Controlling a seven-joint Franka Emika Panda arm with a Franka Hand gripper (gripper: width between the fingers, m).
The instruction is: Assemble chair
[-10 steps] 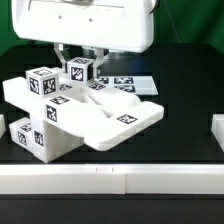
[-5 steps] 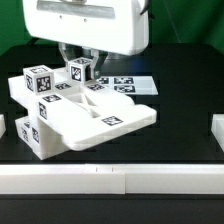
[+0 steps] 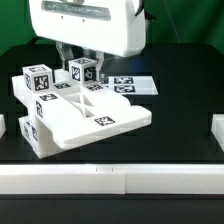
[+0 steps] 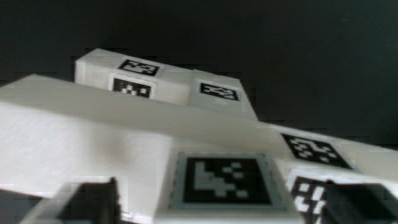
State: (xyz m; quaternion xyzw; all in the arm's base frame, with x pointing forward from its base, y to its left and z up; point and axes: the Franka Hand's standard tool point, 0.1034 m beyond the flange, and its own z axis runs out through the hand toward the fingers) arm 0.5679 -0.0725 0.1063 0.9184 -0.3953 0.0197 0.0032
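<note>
One chair [image 3: 75, 105] assembly on table [image 3: 180, 150]; marker board [image 3: 135, 85] behind.

chair [image 3: 85, 118]: matte white plastic throughout; square black-and-white tags on its faces and cubes
marker board [image 3: 138, 85]: flat white, printed with black-and-white square tags
gripper [image 3: 80, 52]: glossy white housing, grey metallic fingers
table [image 3: 180, 130]: black surface
rail [image 3: 110, 178]: white, along the near edge
backdrop [image 3: 190, 25]: green
chair tags, wrist view [image 4: 222, 177]: black squares, white blocky marks inside
</note>
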